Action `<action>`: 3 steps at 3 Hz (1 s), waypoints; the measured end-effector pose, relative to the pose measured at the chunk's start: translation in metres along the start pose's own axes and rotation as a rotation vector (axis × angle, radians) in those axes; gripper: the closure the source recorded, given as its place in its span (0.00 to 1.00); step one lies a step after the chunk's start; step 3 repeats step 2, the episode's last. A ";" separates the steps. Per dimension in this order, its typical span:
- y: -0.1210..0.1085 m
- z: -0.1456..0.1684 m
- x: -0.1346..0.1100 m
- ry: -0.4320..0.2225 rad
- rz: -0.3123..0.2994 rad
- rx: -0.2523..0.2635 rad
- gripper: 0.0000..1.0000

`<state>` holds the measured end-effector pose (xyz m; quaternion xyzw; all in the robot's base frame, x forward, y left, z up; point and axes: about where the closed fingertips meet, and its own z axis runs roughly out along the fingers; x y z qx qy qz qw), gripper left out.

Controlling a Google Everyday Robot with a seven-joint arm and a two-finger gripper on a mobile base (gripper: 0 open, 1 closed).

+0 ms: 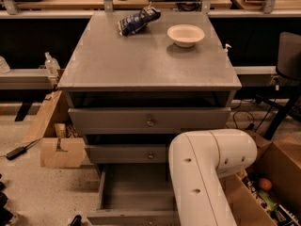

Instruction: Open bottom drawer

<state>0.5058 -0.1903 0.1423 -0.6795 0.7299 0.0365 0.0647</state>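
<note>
— Three drawers are counted in the grey cabinet (pixel 150 65) from the one camera; where is the bottom drawer (pixel 136 192) found?

— It is found at the lowest tier, drawn well out past the top drawer (pixel 149 121) and the middle drawer (pixel 127 153); its grey inside is laid open to view, and its front is cut by the lower edge.

— And the gripper?

— It is not seen; only the white arm (pixel 202 173) is shown, bent at the lower right over the drawer's right side and carried off the bottom edge; whether the gripper is apart or together cannot be told.

— What else is noted?

— A pale bowl (pixel 186 34) and a dark blue bag (pixel 138 20) are set apart on the cabinet top; a cardboard box (pixel 56 149) is placed on the floor to the left.
</note>
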 end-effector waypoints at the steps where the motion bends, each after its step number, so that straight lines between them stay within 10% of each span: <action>1: -0.006 0.001 -0.001 0.000 0.000 0.000 0.00; 3: -0.007 0.001 -0.001 0.000 0.000 0.000 0.00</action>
